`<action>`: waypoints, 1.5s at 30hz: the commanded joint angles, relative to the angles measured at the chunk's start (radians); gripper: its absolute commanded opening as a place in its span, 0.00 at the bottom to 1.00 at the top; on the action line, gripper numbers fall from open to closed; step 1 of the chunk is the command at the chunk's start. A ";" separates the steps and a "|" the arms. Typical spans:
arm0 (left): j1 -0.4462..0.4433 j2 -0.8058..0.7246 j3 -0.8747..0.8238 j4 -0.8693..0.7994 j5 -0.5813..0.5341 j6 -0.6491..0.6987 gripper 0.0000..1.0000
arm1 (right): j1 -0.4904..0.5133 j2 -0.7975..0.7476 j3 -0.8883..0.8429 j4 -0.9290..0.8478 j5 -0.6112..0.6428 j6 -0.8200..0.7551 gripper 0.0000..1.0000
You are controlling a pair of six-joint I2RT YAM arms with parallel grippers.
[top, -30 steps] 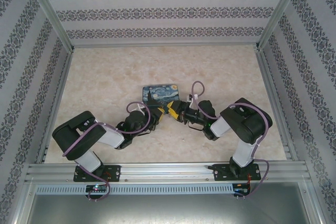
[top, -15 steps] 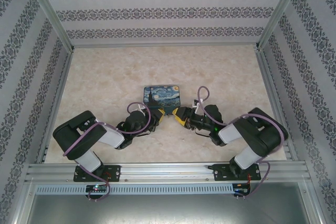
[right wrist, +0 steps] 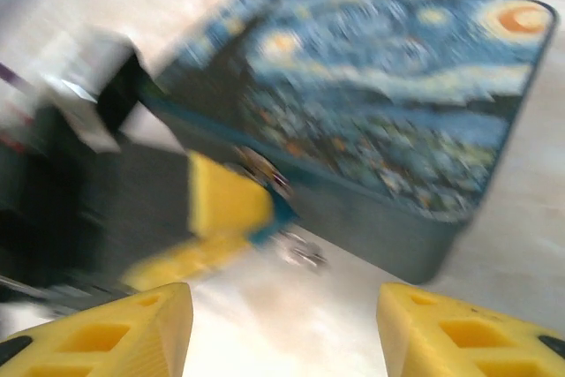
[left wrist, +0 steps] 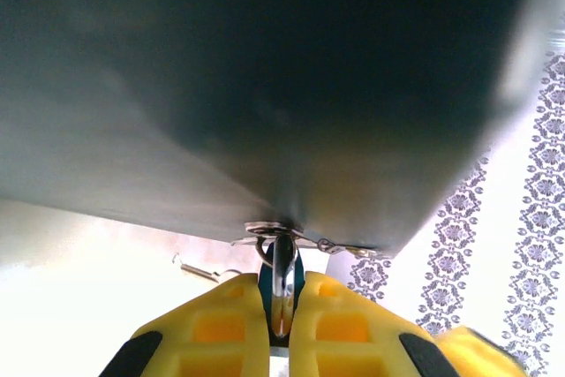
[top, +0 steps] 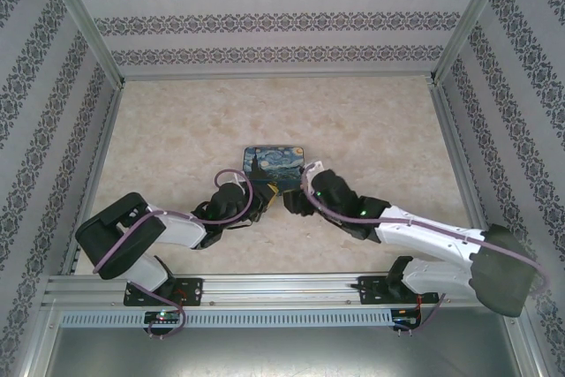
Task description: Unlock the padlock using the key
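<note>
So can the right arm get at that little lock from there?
Probably, though only partly: the right pincer is open, facing the padlock across the table, but the left pincer is shut on it at the case's front, covering most of it.

Robot lab test cell, silver aluminium-profile frame [top: 282,287], grey damask-striped wallpaper panels [top: 274,19] as walls, beige marble-look tabletop [top: 353,112], black cable-wrapped robot arms [top: 177,229] bolted at its near edge

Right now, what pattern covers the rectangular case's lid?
The rectangular case: blue-and-yellow starry night painting; right wrist view.
</note>
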 commanded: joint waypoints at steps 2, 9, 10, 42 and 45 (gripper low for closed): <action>0.009 -0.051 0.031 -0.058 0.022 0.051 0.00 | 0.103 0.068 -0.035 -0.076 0.349 -0.240 0.59; 0.009 -0.079 0.031 -0.096 0.029 0.067 0.00 | 0.213 0.182 -0.049 0.050 0.447 -0.354 0.58; 0.009 -0.082 0.031 -0.101 0.029 0.068 0.00 | 0.223 0.202 -0.046 0.066 0.453 -0.367 0.57; 0.009 -0.111 0.000 -0.119 0.030 0.075 0.00 | 0.117 0.358 0.124 0.159 0.341 -0.467 0.46; 0.009 -0.106 0.002 -0.119 0.031 0.076 0.00 | 0.114 0.367 0.139 0.154 0.324 -0.472 0.41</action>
